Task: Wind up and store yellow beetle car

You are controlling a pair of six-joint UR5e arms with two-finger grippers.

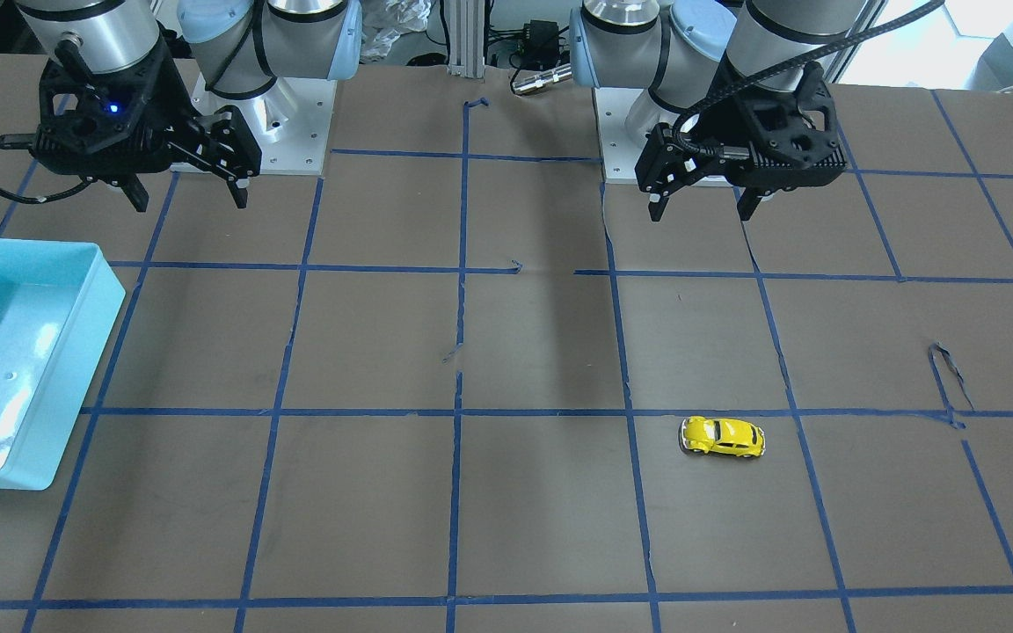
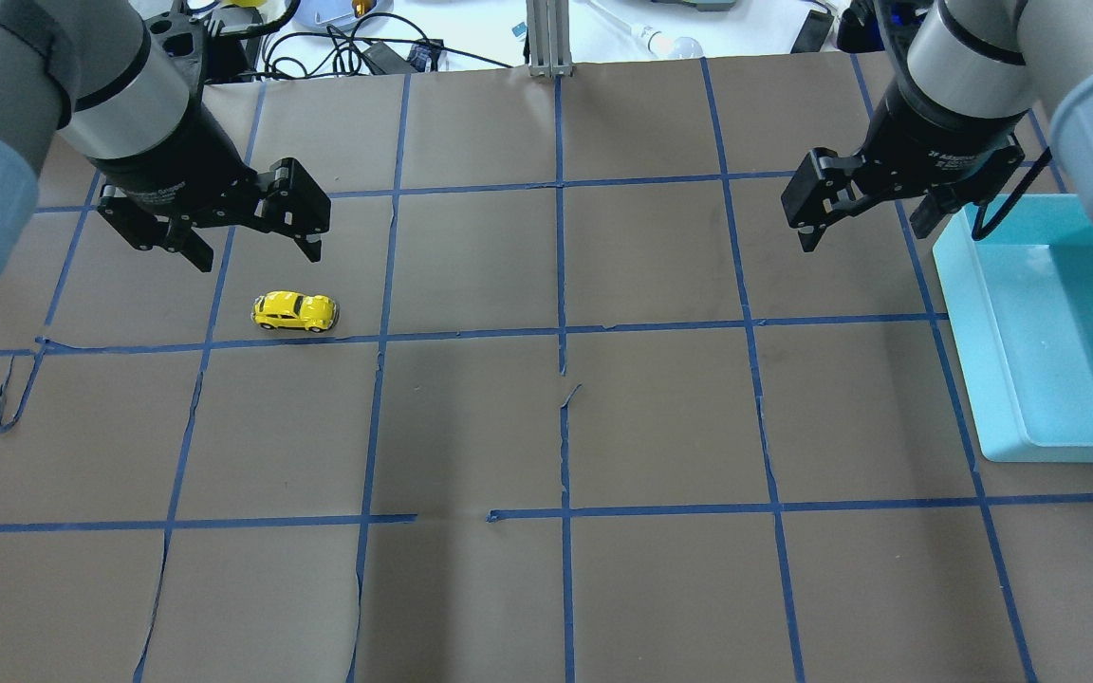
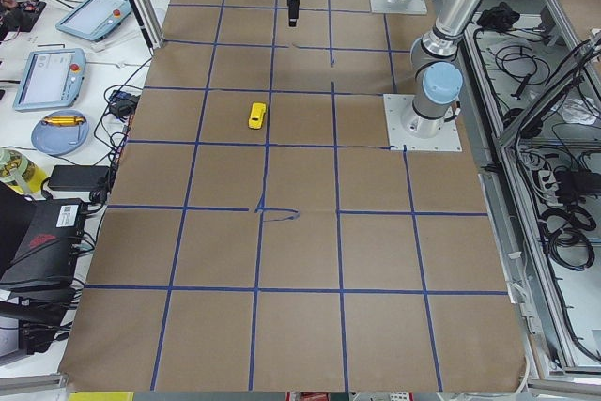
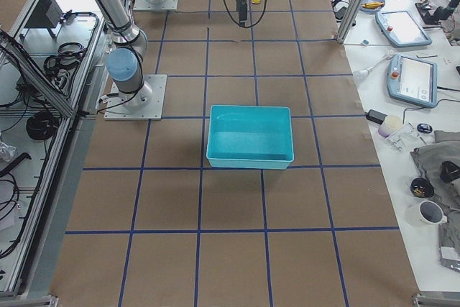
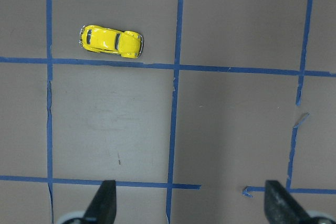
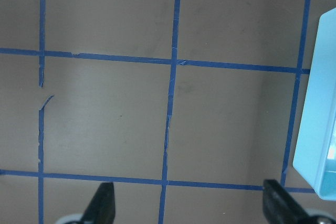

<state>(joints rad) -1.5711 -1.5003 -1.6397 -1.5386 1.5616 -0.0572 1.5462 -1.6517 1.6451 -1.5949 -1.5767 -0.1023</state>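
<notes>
The yellow beetle car [image 2: 294,311] stands on its wheels on the brown table, on my left side, next to a blue tape line. It also shows in the front view [image 1: 723,437] and the left wrist view [image 5: 111,41]. My left gripper [image 2: 257,254] is open and empty, held above the table just behind the car, apart from it; it also shows in the front view [image 1: 702,214]. My right gripper [image 2: 861,235] is open and empty, raised near the bin's back corner; it also shows in the front view [image 1: 190,202].
A light blue open bin [image 2: 969,313] stands on the table's right side; it shows empty in the right side view [image 4: 249,156]. Blue tape lines grid the brown table cover [image 2: 565,417]. Cables and devices lie beyond the far edge.
</notes>
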